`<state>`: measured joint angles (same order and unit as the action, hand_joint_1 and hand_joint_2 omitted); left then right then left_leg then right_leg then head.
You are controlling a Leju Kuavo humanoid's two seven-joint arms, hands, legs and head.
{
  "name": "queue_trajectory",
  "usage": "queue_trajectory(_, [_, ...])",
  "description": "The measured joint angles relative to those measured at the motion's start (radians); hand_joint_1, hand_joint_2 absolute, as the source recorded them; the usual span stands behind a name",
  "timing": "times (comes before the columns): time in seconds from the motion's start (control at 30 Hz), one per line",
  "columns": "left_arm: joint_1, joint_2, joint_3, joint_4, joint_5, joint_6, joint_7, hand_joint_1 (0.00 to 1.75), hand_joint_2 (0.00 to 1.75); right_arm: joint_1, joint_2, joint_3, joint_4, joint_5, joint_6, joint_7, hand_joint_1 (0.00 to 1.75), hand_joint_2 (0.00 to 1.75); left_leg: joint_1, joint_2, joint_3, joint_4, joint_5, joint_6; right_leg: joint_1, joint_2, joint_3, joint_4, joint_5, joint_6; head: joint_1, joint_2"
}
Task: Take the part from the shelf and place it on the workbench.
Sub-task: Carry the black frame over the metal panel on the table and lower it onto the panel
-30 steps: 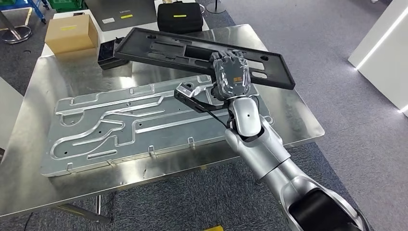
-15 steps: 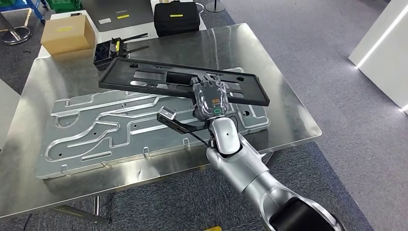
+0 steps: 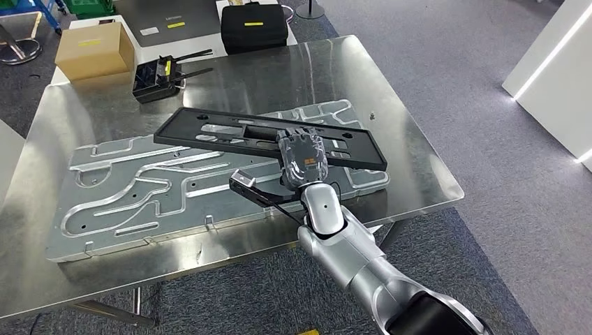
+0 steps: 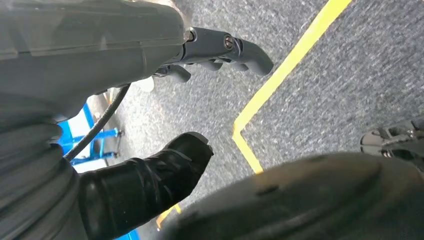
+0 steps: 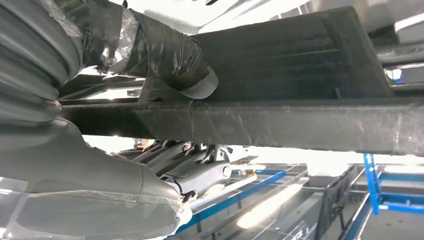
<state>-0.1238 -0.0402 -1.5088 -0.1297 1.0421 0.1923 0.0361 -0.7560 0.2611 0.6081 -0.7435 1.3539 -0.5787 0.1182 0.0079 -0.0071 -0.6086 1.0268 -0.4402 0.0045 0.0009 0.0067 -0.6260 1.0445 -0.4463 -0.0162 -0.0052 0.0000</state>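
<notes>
- Now our right hand (image 3: pixel 302 159) grips the black part (image 3: pixel 269 135) by its near edge, thumb beneath, so it rides level.
- Just under it lies the grooved metal plate (image 3: pixel 139 188) on the workbench (image 3: pixel 412 167).
- Our left hand (image 4: pixel 150 100) hangs slack, clutching nothing.

Grey carpet floor (image 3: pixel 489 105) on all sides of a polished steel bench (image 3: pixel 419 174). At 11 o'clock beyond the bench, a cardboard box (image 3: pixel 87 50); at 12 o'clock, a black case (image 3: pixel 253 26) with a yellow label and a grey board (image 3: pixel 167 19). At 2 o'clock, a white wall panel (image 3: pixel 551 84) edged by a bright light strip. Blue metal framing (image 3: pixel 28 5) at 10 o'clock. Yellow floor line (image 4: pixel 280 82) across carpet in the left wrist view.
</notes>
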Motion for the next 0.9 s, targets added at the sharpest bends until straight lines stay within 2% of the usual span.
queue_trajectory(0.07, [0.000,-0.002,0.000,0.000,0.000,0.000,0.001,0.00,1.75,0.000,0.002,0.000,0.011,0.009,-0.001,0.002,1.75,1.75,0.004,0.000,0.006,-0.011,0.006,0.009,-0.001,-0.001,-0.005,0.016,-0.014,0.011,0.000,0.000])
queue_trajectory(0.1, [0.000,-0.004,0.000,0.000,0.000,0.000,0.002,0.00,1.75,0.000,0.002,0.000,0.017,0.014,-0.001,0.003,1.75,1.75,0.006,0.001,0.009,-0.016,0.008,0.013,-0.002,-0.001,-0.019,0.047,-0.033,0.016,0.000,0.000])
queue_trajectory(0.2, [-0.002,-0.005,-0.001,0.000,0.000,0.001,0.003,0.00,1.75,0.001,0.006,0.000,0.044,0.025,-0.006,0.005,1.75,1.75,0.004,0.001,0.010,-0.017,0.008,0.018,-0.006,-0.002,-0.097,0.205,-0.105,0.025,0.000,0.000])
queue_trajectory(0.23, [-0.002,-0.006,-0.001,0.000,0.000,0.001,0.003,0.00,1.75,0.003,0.006,0.000,0.055,0.026,-0.007,0.006,1.75,1.75,0.004,0.001,0.010,-0.015,0.007,0.019,-0.007,-0.002,-0.113,0.236,-0.109,0.026,0.000,0.000])
queue_trajectory(0.27, [-0.002,-0.006,-0.001,0.000,0.000,0.001,0.003,0.00,1.75,0.006,0.008,0.000,0.066,0.028,-0.008,0.006,1.75,1.75,0.005,0.001,0.010,-0.013,0.005,0.019,-0.008,-0.002,-0.114,0.236,-0.097,0.026,0.000,0.000])
queue_trajectory(0.3, [-0.002,-0.007,-0.001,0.000,0.001,0.001,0.003,0.00,1.75,0.008,0.008,0.000,0.073,0.028,-0.009,0.007,1.75,1.75,0.005,0.000,0.011,-0.010,0.003,0.019,-0.010,-0.003,-0.098,0.201,-0.070,0.025,0.000,0.000])
queue_trajectory(0.33, [-0.001,-0.008,-0.001,0.000,0.001,0.000,0.003,0.00,1.75,0.009,0.010,0.000,0.078,0.028,-0.010,0.007,1.75,1.75,0.005,0.000,0.010,-0.006,0.000,0.017,-0.012,-0.004,-0.071,0.142,-0.038,0.024,0.000,0.000])
queue_trajectory(0.4, [-0.002,-0.009,-0.001,0.000,0.001,0.000,0.003,0.00,1.75,0.009,0.015,0.000,0.084,0.028,-0.013,0.008,1.75,1.75,0.002,0.000,0.007,0.003,-0.007,0.009,-0.013,-0.004,-0.024,0.044,-0.004,0.019,0.000,0.000])
queue_trajectory(0.43, [-0.002,-0.009,-0.001,0.000,0.001,0.000,0.003,0.00,1.75,0.009,0.018,0.000,0.086,0.028,-0.015,0.009,1.75,1.75,0.000,0.000,0.005,0.005,-0.008,0.004,-0.011,-0.004,-0.014,0.021,-0.002,0.015,0.000,0.000])
queue_trajectory(0.53, [-0.002,-0.010,-0.001,0.000,0.003,0.001,0.003,0.00,1.75,0.009,0.026,0.000,0.096,0.033,-0.022,0.012,1.75,1.75,0.002,0.001,0.005,0.006,-0.012,-0.010,-0.008,-0.001,-0.011,0.012,-0.002,-0.002,0.000,0.000])
queue_trajectory(0.57, [-0.002,-0.010,-0.001,0.000,0.005,0.001,0.004,0.00,1.75,0.009,0.029,0.000,0.101,0.039,-0.030,0.015,1.75,1.75,0.003,0.002,0.001,0.017,-0.022,-0.013,-0.009,-0.002,-0.009,0.009,-0.001,-0.008,0.000,0.000])
queue_trajectory(0.63, [-0.002,-0.010,-0.001,0.000,0.007,0.002,0.006,0.00,1.75,0.009,0.036,0.000,0.111,0.061,-0.061,0.028,1.75,1.75,0.005,0.002,-0.035,0.099,-0.070,-0.020,-0.010,-0.003,-0.004,0.005,0.000,-0.018,0.000,0.000])
queue_trajectory(0.7, [-0.002,-0.010,-0.001,0.000,0.007,0.001,0.007,0.00,1.75,0.011,0.041,0.000,0.120,0.094,-0.091,0.049,1.75,1.75,0.005,0.002,-0.097,0.227,-0.125,-0.023,-0.006,-0.003,-0.003,0.005,-0.002,-0.023,0.000,0.000])
queue_trajectory(0.73, [-0.002,-0.010,-0.001,0.000,0.007,0.000,0.005,0.00,1.75,0.015,0.042,0.000,0.123,0.110,-0.098,0.058,1.75,1.75,0.005,0.002,-0.118,0.269,-0.134,-0.023,-0.004,-0.003,-0.002,0.005,-0.003,-0.024,0.000,0.000])
queue_trajectory(0.77, [-0.001,-0.010,-0.001,0.000,0.007,-0.001,0.002,0.00,1.75,0.020,0.042,0.000,0.126,0.123,-0.101,0.065,1.75,1.75,0.004,0.002,-0.123,0.274,-0.123,-0.021,-0.002,-0.003,-0.001,0.005,-0.004,-0.025,0.000,0.000])
queue_trajectory(0.8, [-0.001,-0.010,-0.001,0.000,0.007,-0.002,-0.003,0.00,1.75,0.028,0.042,0.000,0.128,0.134,-0.102,0.069,1.75,1.75,0.004,0.002,-0.110,0.242,-0.095,-0.017,-0.001,-0.002,0.001,0.005,-0.004,-0.026,0.000,0.000])
queue_trajectory(0.87, [-0.001,-0.011,-0.001,0.000,0.008,-0.003,-0.014,0.00,1.75,0.042,0.042,0.001,0.132,0.151,-0.103,0.072,1.75,1.75,0.002,0.002,-0.047,0.110,-0.029,-0.007,0.002,-0.001,0.005,0.005,-0.006,-0.025,0.000,0.000])
queue_trajectory(0.9, [-0.001,-0.011,-0.001,0.000,0.008,-0.003,-0.018,0.00,1.75,0.047,0.042,0.001,0.133,0.159,-0.103,0.073,1.75,1.75,-0.001,0.002,-0.020,0.054,-0.011,-0.002,0.004,0.000,0.006,0.005,-0.007,-0.022,0.000,0.000])
